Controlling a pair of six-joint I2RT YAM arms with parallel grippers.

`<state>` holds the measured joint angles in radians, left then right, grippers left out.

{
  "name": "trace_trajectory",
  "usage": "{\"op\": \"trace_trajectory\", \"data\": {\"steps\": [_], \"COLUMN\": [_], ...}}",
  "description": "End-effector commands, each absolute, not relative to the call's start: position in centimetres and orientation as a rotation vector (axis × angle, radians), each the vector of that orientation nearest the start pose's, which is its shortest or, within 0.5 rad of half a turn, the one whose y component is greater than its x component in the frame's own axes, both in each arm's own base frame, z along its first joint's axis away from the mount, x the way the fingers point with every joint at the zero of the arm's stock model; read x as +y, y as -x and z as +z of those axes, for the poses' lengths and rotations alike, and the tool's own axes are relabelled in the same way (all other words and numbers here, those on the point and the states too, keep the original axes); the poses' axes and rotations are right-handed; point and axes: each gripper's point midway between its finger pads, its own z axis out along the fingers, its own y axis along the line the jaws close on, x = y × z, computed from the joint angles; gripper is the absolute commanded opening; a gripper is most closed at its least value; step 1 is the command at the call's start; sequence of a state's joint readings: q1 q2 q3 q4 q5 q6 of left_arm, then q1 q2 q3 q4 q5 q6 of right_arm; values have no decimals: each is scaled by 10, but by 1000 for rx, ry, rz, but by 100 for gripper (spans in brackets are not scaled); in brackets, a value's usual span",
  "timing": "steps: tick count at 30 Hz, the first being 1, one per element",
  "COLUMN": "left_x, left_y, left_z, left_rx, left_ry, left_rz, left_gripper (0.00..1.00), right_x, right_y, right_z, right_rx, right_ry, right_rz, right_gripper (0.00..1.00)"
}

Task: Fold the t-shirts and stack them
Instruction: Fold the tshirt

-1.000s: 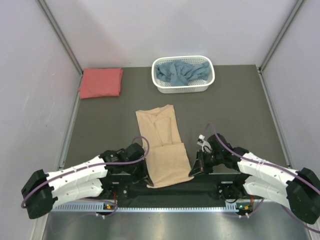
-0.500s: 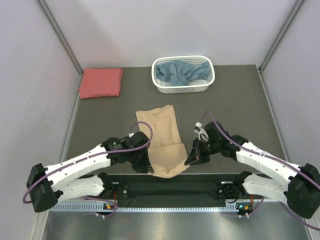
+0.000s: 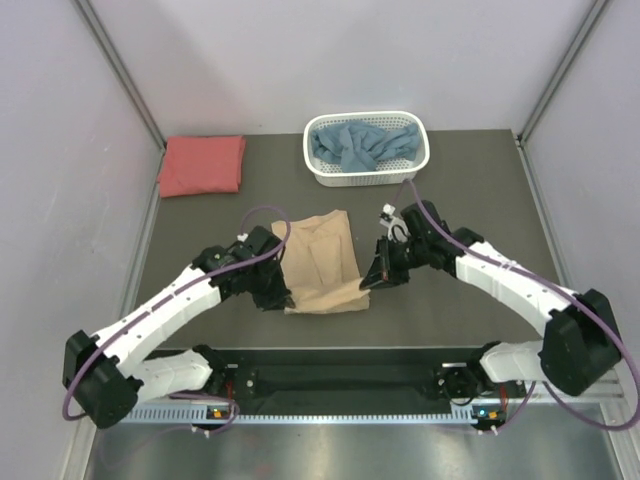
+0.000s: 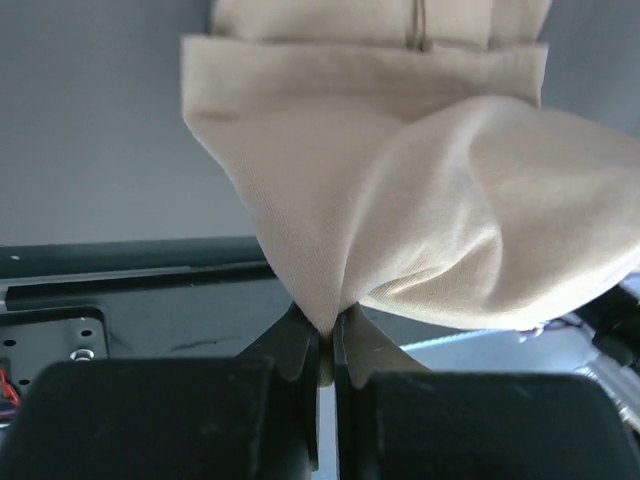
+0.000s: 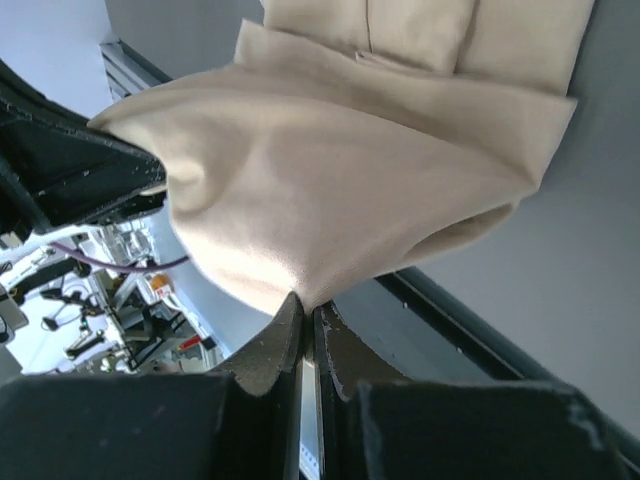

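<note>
Left gripper (image 4: 325, 335): jaws pinched tight on one near corner of the tan t-shirt (image 3: 320, 262), with cloth rising from between the fingertips. Right gripper (image 5: 303, 305): jaws likewise closed on the opposite near corner of the same garment. The tan t-shirt spans the gap between the two grippers. Its near portion is raised off the table (image 3: 470, 220) in a slack, billowing fold. Its far portion lies flat ahead of both grippers, lengthwise folds showing. The coral-red t-shirt (image 3: 201, 165) lies folded well ahead of the left gripper and off to its left. The dusty blue t-shirt (image 3: 362, 145) sits crumpled inside the white lattice basket (image 3: 368, 180), well ahead of the right gripper.
</note>
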<state>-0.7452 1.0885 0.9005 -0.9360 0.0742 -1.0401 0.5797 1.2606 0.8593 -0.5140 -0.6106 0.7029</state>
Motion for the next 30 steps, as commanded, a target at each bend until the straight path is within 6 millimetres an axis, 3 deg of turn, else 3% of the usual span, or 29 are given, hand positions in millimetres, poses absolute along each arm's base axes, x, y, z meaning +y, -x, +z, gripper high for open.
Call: {"op": "trace_trajectory", "data": {"steps": [1,10,14,21,30], "left_x": [-194,-185,-180,-176,-174], "left_y": [-167,-225,-247,-282,-309], "left_z": [143,136,132,116,92], "left_rx": [2800,2816,2809,2844,2892], "left_ry": [341,309,316,337,382], "left_rz": [-609,-536,-516,-495,-553], "left_gripper": [0,0,0,0,0], "right_x": [268,294,302,304,307], "right_y": [-199,-273,-296,-330,-364], "right_z": [166,173,171,157,137], "right_rx": [2639,2584,2575,2582,2588], "right_ry": [234,244,231,198,151], "right_rz": [1247,1261,1287,1289,1329], "right_gripper": [0,0,0,0,1]}}
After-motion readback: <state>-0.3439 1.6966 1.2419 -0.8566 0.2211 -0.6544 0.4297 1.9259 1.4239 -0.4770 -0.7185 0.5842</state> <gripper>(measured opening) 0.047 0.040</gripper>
